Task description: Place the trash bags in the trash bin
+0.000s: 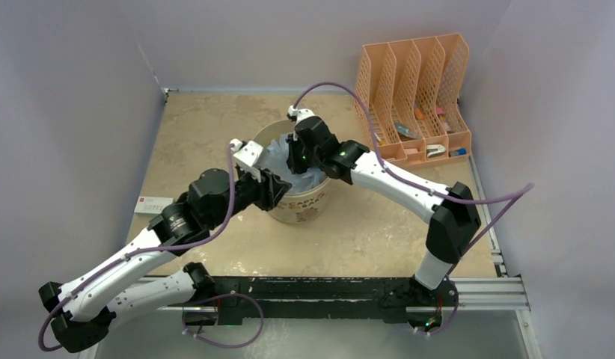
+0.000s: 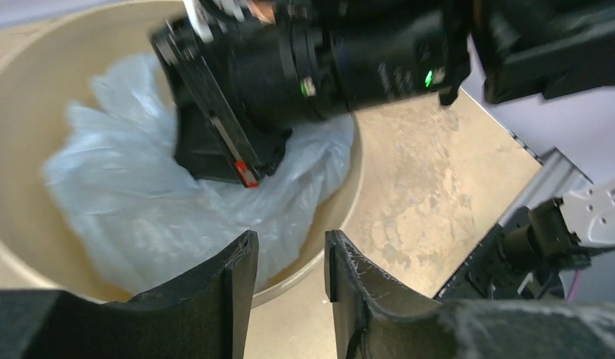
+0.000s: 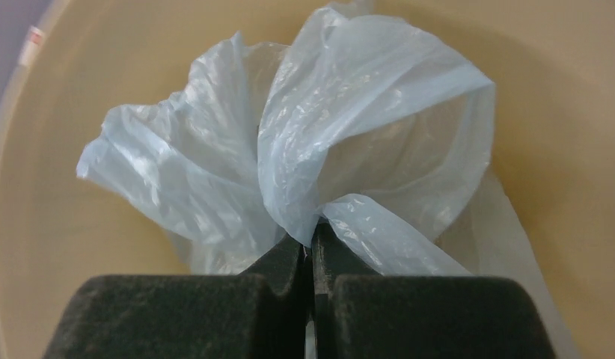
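The cream trash bin (image 1: 298,208) stands mid-table, and the crumpled pale-blue trash bag (image 1: 283,166) lies inside it. My right gripper (image 1: 293,158) reaches down into the bin. In the right wrist view it (image 3: 312,238) is shut, pinching a fold of the bag (image 3: 364,112). My left gripper (image 1: 271,188) hovers at the bin's left side. In the left wrist view it (image 2: 289,250) is open and empty just above the rim (image 2: 349,202), with the bag (image 2: 132,217) beyond it.
An orange mesh file organizer (image 1: 417,90) holding small items stands at the back right. A white card with a red mark (image 1: 153,204) lies at the table's left edge. Grey walls close in the sides, and a black rail (image 1: 327,288) runs along the front.
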Motion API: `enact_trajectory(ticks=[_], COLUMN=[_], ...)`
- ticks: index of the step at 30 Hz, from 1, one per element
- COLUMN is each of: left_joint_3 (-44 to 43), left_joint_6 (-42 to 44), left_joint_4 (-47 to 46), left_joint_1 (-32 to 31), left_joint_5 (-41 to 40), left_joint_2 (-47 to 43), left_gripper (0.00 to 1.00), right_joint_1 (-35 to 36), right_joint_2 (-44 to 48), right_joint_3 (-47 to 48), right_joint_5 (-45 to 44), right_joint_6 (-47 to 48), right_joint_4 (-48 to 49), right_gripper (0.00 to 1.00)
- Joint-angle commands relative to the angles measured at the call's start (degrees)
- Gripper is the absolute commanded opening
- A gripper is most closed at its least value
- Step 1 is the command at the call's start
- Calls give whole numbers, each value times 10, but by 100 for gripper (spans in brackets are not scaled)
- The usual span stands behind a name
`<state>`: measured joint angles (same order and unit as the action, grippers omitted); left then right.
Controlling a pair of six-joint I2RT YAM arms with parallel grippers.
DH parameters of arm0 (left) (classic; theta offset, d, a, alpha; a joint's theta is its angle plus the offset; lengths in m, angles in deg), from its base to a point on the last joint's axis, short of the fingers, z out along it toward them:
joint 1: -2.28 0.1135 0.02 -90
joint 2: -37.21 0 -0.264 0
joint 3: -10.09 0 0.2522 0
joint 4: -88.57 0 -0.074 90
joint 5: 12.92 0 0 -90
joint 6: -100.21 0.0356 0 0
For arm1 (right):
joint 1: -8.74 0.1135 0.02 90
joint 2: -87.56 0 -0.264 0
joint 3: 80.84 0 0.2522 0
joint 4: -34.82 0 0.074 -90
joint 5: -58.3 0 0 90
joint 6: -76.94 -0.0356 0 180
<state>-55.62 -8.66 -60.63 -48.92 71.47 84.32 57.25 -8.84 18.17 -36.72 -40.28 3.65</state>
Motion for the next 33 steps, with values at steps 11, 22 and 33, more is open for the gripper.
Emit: enact_trajectory(ticks=[11,22,33], left_joint_3=[-75,-60,-72], left_joint_6=[-1,2,10], left_joint_4=[109,89,81], left_joint_1=[200,307,307], left_joint_5=[70,202,302], left_joint_2=[19,52,56], left_gripper=[55,65,66], right_joint_1=[18,17,10], right_joint_2=[-140,-134,-20], right_joint_3=[71,-30,-125], right_joint_5=[-72,-85,-72], right_joint_6=[69,114,239], right_joint_4=[-56,-64,-92], right_gripper=[0,0,0])
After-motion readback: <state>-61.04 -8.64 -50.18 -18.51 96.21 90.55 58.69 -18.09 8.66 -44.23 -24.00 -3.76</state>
